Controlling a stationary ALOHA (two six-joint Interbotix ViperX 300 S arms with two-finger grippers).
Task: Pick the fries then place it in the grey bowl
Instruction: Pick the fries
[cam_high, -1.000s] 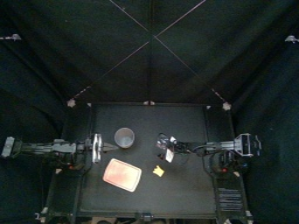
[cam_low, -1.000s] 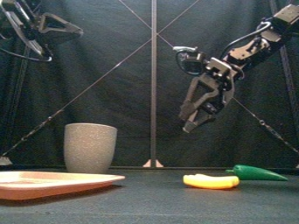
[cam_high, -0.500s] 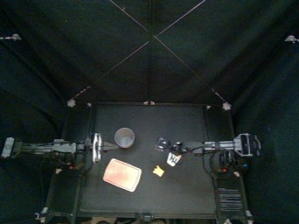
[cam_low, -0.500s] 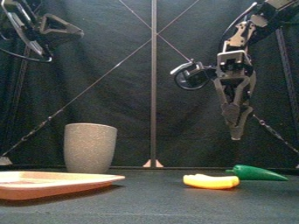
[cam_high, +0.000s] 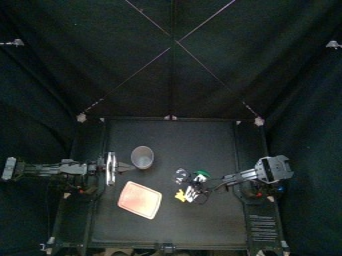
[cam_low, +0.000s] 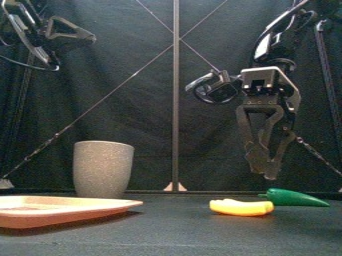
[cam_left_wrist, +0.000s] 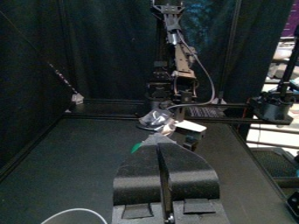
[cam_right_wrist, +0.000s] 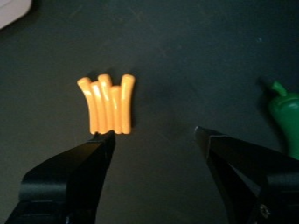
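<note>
One fries (cam_low: 242, 207), one green pepper (cam_low: 294, 197) — right gripper (cam_low: 265, 173) spread above.

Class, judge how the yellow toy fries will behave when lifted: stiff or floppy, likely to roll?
The yellow moulded toy fries look like one fused bundle, so probably stiff. They lie flat, so rolling seems unlikely. Their smooth surface might slip in the open right pincer.
</note>
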